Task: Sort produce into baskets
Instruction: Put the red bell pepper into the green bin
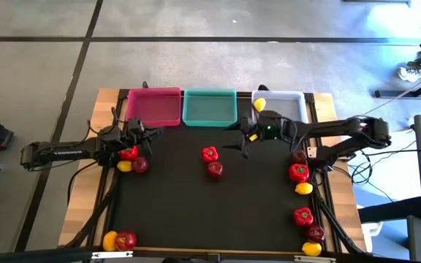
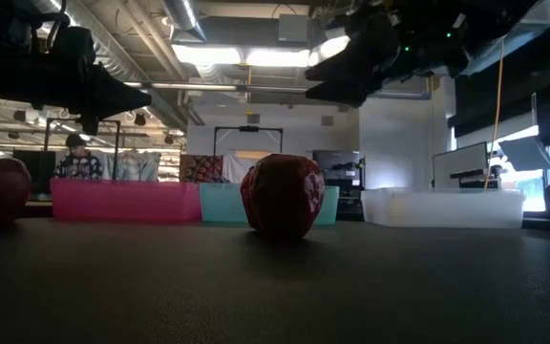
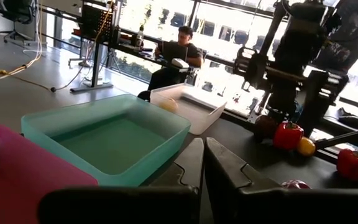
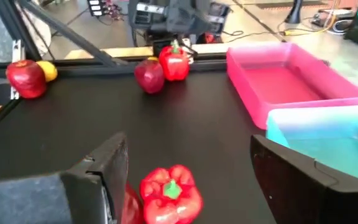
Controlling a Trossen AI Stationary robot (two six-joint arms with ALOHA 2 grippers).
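Observation:
Three baskets stand along the far edge: pink (image 1: 153, 106), teal (image 1: 209, 107) and white (image 1: 280, 104), the white one with a lemon (image 1: 259, 104) in it. A red pepper (image 1: 210, 153) and a dark red apple (image 1: 215, 169) rest on the mat mid-table. My right gripper (image 1: 238, 137) hangs open above the mat, just right of them and in front of the teal and white baskets. In the right wrist view the pepper (image 4: 169, 190) lies below and between its fingers (image 4: 104, 168). My left gripper (image 1: 146, 131) is shut and level in front of the pink basket, holding nothing.
A pepper (image 1: 129, 153), lemon (image 1: 124, 166) and apple (image 1: 140, 164) lie under the left arm. Another lemon (image 1: 110, 239) and apple (image 1: 126, 239) sit at the near left corner. Several apples, peppers and lemons line the right edge (image 1: 302, 215). A person sits beyond the table (image 3: 179, 53).

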